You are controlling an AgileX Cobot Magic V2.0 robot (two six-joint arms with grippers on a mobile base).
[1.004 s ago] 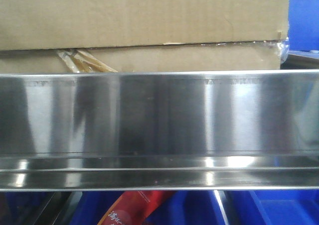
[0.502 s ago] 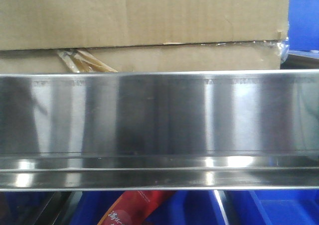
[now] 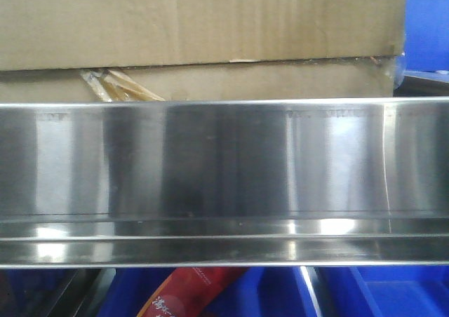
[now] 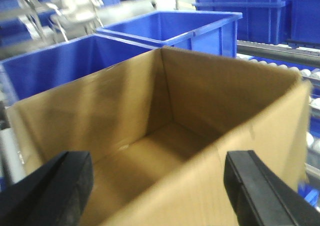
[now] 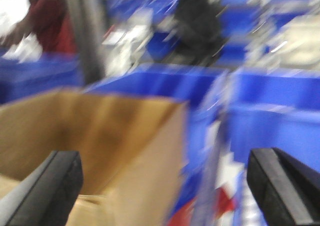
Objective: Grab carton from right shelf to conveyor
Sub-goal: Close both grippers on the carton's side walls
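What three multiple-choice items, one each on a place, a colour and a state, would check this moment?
1. In the front view, where are the stacked boxes relative to the steel rail? A below it; B above it; C left of it.
2. In the left wrist view, what colour are the bins behind the carton? A green; B grey; C blue.
3. The carton is: A open and empty; B taped shut; C full of bottles.

Answers: 1 B, cardboard fills the frame over the rail's top edge. 2 C, both bins are plainly blue. 3 A, its bare floor shows.
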